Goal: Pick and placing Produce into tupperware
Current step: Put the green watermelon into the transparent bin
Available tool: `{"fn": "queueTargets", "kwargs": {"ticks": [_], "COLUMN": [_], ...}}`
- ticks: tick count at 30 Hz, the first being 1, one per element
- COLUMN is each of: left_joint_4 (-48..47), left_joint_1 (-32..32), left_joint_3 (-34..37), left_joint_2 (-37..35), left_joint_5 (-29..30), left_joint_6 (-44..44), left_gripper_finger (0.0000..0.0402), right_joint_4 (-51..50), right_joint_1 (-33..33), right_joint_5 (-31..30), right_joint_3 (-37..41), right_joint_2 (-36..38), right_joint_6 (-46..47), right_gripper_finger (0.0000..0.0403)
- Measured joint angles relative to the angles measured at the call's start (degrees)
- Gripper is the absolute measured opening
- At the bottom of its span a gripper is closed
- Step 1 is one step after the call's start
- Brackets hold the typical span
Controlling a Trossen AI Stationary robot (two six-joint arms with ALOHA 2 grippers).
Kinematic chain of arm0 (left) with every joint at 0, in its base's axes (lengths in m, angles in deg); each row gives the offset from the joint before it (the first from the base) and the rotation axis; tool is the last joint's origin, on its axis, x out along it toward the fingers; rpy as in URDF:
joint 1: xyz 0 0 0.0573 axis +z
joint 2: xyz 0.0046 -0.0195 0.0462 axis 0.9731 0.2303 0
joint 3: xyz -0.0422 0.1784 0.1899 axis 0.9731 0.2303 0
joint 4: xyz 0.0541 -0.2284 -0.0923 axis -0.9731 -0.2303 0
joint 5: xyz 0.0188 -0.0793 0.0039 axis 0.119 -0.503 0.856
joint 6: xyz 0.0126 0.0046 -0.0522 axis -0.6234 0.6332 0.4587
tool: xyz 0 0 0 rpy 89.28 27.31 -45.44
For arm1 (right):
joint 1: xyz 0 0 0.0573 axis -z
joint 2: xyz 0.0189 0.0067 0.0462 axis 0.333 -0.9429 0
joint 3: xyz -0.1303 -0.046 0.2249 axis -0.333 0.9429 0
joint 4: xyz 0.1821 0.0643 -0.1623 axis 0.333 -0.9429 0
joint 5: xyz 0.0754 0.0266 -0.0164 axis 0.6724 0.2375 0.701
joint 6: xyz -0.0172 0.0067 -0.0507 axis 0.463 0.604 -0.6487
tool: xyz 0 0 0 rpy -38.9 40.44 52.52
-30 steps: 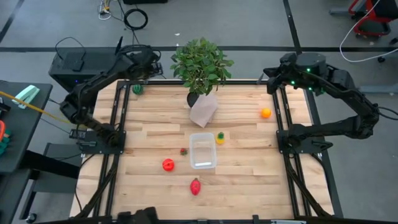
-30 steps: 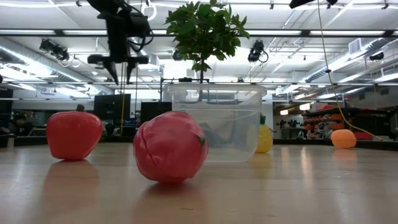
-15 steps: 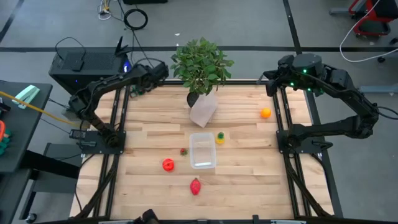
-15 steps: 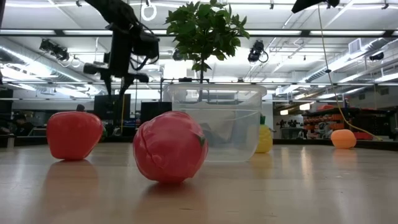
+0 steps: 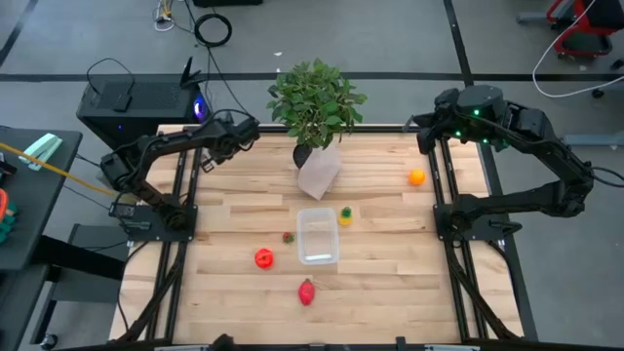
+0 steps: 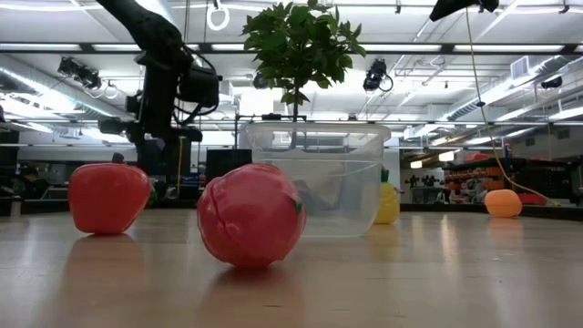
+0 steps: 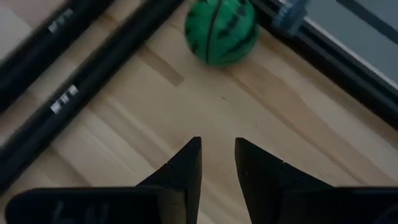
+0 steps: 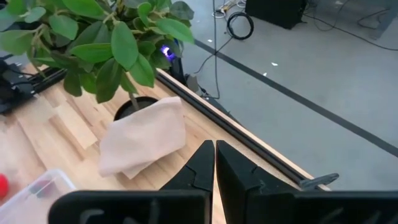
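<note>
The clear tub [image 5: 317,236] sits in the middle of the worktop [image 5: 390,283], and as far as can be seen nothing has been put in it yet. All the toy produce lies loose around it: a yellow piece [image 5: 345,215] just beside the tub toward the potted plant [image 5: 314,102], a tiny red piece [image 5: 288,237] and a red round one [image 5: 263,258] on the tub's left, a pinkish-red one [image 5: 307,292] on the near side, and an orange [image 5: 416,176] well off to the right. The striped green ball [image 7: 221,30] lies in the far left corner, hard against the frame rails.

The left gripper [image 7: 216,163] hovers above that corner, its jaws a narrow gap apart and holding nothing, with the green ball ahead of them. The right gripper [image 8: 214,163] waits over the far right corner, jaws shut and empty.

So every piece is still to be moved. The corner is the tight spot, with rails on two sides of the ball; the room around the tub looks open, though the plant's leaves overhang the far side.
</note>
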Motion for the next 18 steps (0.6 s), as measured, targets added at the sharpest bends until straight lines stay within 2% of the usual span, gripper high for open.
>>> {"fn": "queueTargets", "kwargs": {"ticks": [5,9,18], "left_joint_4": [-1.57,-1.47,-0.22], "left_joint_1": [1.59,1.58,-0.84], "left_joint_3": [1.18,1.23,1.23], "left_joint_2": [0.02,0.02,0.02], "left_joint_5": [1.58,0.49,-0.46], "left_joint_6": [-11.13,-19.7,-23.26], "left_gripper_finger": [0.0105,0.0101,0.0096], "right_joint_4": [0.0,0.02,0.04], "right_joint_1": [0.0,0.0,0.0], "right_joint_5": [0.62,0.61,0.62], "right_joint_3": [0.0,0.0,0.0], "right_joint_2": [0.0,0.0,0.0], "right_joint_6": [0.0,0.0,-1.5], "right_gripper_finger": [0.0023,0.0023,0.0023]}}
